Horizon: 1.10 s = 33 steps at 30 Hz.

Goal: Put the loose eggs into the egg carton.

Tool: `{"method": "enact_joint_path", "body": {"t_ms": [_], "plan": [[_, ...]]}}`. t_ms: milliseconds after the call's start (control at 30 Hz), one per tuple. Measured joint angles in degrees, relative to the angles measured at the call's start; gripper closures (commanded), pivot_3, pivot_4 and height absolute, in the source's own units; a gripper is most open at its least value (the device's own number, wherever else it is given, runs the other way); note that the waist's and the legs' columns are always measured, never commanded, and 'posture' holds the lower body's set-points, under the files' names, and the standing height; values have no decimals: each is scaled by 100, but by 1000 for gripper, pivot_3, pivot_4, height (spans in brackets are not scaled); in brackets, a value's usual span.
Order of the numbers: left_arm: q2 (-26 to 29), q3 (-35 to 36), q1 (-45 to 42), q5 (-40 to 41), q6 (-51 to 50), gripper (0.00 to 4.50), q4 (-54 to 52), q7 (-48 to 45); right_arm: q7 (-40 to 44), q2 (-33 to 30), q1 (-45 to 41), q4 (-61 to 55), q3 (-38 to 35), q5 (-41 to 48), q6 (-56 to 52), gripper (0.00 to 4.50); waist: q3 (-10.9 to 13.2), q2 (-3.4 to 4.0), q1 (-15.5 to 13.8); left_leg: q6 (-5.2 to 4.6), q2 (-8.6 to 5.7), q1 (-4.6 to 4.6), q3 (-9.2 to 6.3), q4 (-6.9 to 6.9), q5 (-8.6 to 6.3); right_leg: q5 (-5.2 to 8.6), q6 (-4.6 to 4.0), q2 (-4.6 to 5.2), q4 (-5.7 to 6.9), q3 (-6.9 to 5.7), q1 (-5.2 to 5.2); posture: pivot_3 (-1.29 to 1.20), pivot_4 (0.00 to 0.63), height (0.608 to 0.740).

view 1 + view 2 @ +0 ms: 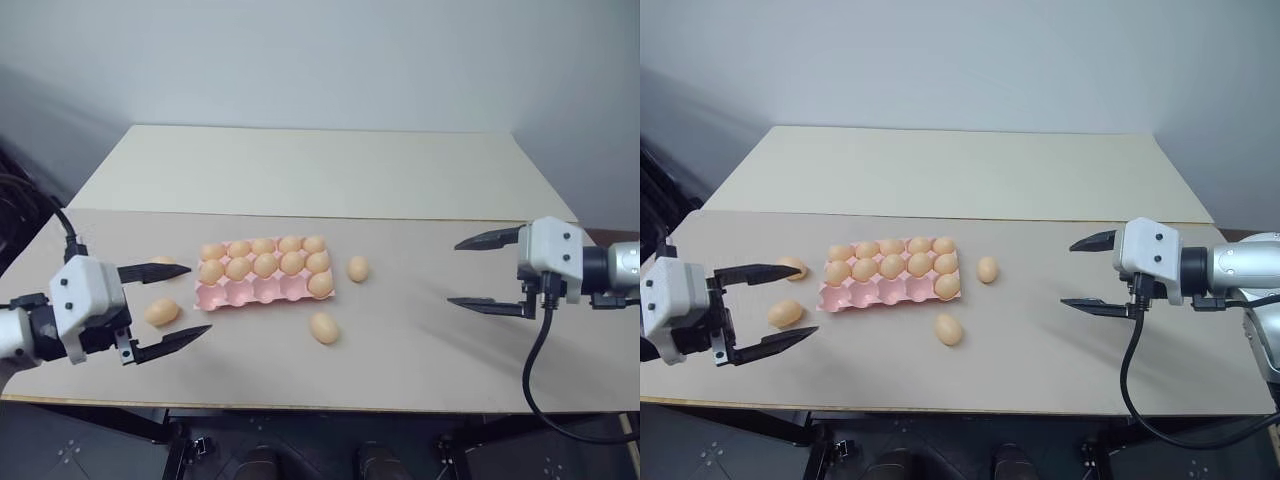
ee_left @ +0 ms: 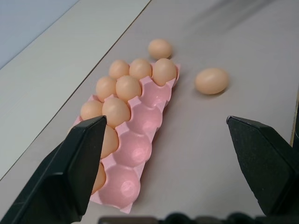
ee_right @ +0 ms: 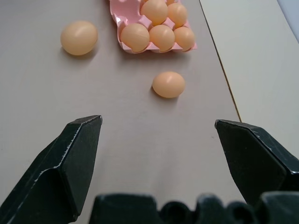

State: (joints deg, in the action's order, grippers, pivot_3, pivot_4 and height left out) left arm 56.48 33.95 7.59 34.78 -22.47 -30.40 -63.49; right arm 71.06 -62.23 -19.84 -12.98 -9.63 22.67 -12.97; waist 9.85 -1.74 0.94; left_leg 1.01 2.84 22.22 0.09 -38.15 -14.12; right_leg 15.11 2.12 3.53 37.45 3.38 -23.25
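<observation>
The pink egg carton (image 1: 250,293) lies mid-table. Its two far rows are full of eggs, the near row holds one egg (image 1: 320,284) at its right end, and the other near cups are bare. One loose egg (image 1: 357,268) rests just right of the carton, and another (image 1: 324,328) lies in front of its right corner. A third (image 1: 162,312) sits left of the carton, between the fingers of my open left gripper (image 1: 200,298). A further egg (image 1: 792,261) peeks from behind that gripper's far finger. My right gripper (image 1: 453,272) hovers open, well right of the eggs, holding nothing.
The carton and eggs lie on a tan board (image 1: 420,340) over the near half of the table. A paler tabletop (image 1: 320,170) extends behind to the wall. The right gripper's black cable (image 1: 535,370) hangs past the front edge.
</observation>
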Motion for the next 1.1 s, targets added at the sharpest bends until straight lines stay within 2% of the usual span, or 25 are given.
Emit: {"method": "enact_joint_path", "body": {"t_ms": [433, 733, 933, 1100], "plan": [[162, -164, -241, -35, -157, 32, 204, 2, -134, -1, 357, -285, -101, 114, -141, 0, 0, 0, 1, 0, 0, 0, 0, 0, 0, 0, 0, -1, 1, 0, 0, 0, 150, 740], [161, -347, -328, -68, -135, 32, 228, -103, -887, 91, 82, -1058, 57, 685, -1920, 0, 0, 0, -2, 0, 0, 0, 1, 0, 0, 0, 0, -1, 0, 1, -1, 0, 150, 740], [184, -554, -553, -86, -114, 32, 426, -240, -1884, 889, -192, -1785, 665, 1134, -3172, 0, 0, -1, 3, 0, 0, 4, -1, 0, 0, 0, 0, -2, 2, 2, -5, 0, 150, 740], [232, -747, -774, -132, -92, 32, 589, -319, -2525, 1424, -374, -2158, 1177, 1225, -3768, 0, 0, -2, -3, 0, 0, 11, -1, 0, 0, 0, 0, -2, 3, 1, -13, 0, 150, 740]]}}
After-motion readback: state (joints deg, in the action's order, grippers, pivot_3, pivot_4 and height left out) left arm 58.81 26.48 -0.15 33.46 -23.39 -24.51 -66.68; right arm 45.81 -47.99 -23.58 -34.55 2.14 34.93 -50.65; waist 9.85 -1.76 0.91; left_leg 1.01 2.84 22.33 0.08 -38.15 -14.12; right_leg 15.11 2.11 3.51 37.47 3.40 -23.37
